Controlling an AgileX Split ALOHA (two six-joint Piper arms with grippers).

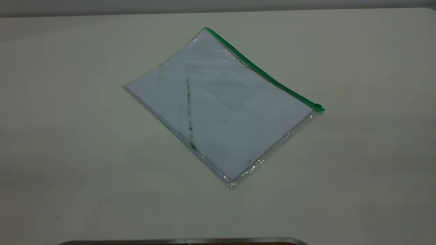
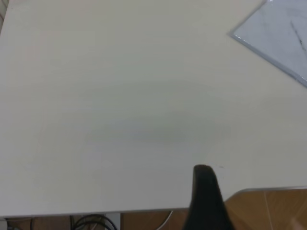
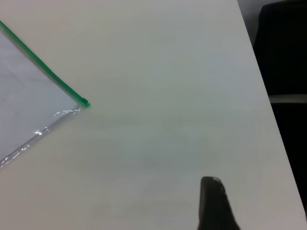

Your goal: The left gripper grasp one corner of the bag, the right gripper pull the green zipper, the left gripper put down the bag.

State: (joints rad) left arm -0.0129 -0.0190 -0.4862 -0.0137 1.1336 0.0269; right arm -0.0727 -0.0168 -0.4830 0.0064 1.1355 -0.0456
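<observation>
On the table (image 1: 68, 136), the bag (image 1: 218, 112) lies flat, both claws' openings indiscernible.

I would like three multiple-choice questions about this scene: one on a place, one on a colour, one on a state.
1. Where is the slider of the zipper?
A. at the bag's corner toward the right arm
B. at the middle of the edge
C. at the corner farthest from the camera

2. What colour is the zipper?
A. red
B. green
C. blue

3. How is the bag now?
A. lifted by one corner
B. folded in half
C. lying flat on the table, untouched

Answers: 1 A, the slider sits at the right end corner; 2 B, the strip is bright green; 3 C, no end effector touches it.
</observation>
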